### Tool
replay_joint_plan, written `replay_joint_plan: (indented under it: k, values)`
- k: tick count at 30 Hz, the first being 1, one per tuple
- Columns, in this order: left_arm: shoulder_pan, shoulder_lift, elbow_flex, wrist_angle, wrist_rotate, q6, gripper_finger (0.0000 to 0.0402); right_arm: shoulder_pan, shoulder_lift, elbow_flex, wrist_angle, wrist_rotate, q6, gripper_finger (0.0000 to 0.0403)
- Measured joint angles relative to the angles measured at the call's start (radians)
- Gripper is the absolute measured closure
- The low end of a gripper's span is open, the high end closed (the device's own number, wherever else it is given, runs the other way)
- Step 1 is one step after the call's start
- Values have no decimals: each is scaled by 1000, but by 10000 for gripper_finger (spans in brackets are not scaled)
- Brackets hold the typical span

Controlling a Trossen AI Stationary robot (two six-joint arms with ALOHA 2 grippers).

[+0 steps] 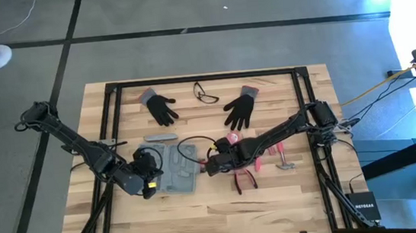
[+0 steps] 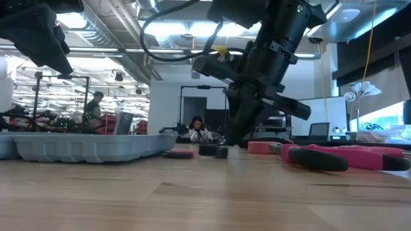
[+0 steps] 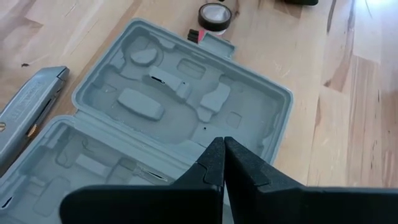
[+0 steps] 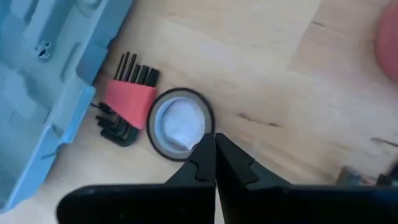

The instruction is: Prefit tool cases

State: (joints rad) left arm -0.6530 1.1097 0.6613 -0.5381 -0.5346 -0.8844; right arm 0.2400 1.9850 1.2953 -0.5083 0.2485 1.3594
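the left end effector (image 3: 222, 163) sits nearest in its own wrist view, its two dark fingers pressed together and holding nothing, hovering over the open tool case (image 3: 186, 106). the case lies flat on the wooden desk (image 1: 277, 194), both halves spread with the moulded recesses facing up. in the high view the case (image 1: 176, 169) lies left of the desk's middle, with the left end effector (image 1: 147, 185) at its left edge. a slim grey bar (image 3: 28, 106) lies just beside the case.

the right end effector (image 4: 214, 155) has its fingers closed together too, gripping nothing, poised just above a roll of black tape (image 4: 180, 124). a red-sleeved set of black hex keys (image 4: 127, 96) lies touching the tape, between it and the case's edge (image 4: 43, 93). in the high view the right end effector (image 1: 211, 163) is just right of the case.

pink-handled pliers (image 1: 241, 178) lie to the right of it. farther back, two black gloves (image 1: 159, 106) (image 1: 240, 107) and a pair of glasses (image 1: 206, 94) rest near the desk's far edge. beyond the desk, the low view shows a person (image 2: 196, 126) seated in the room.
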Motion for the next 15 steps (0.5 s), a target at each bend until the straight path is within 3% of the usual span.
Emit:
replay_joint_plan:
  k: [5,10,15]
  values:
    - [-1,0,0,0,0,-4,402,0,-57,0,-97,7,-6,403]
    - [-1,0,0,-1,0,1,402,22,-151,0,-389,30,4,403]
    - [-1,0,0,-1,-5,33,401,52,-175,-1,-511,-49,-24,403]
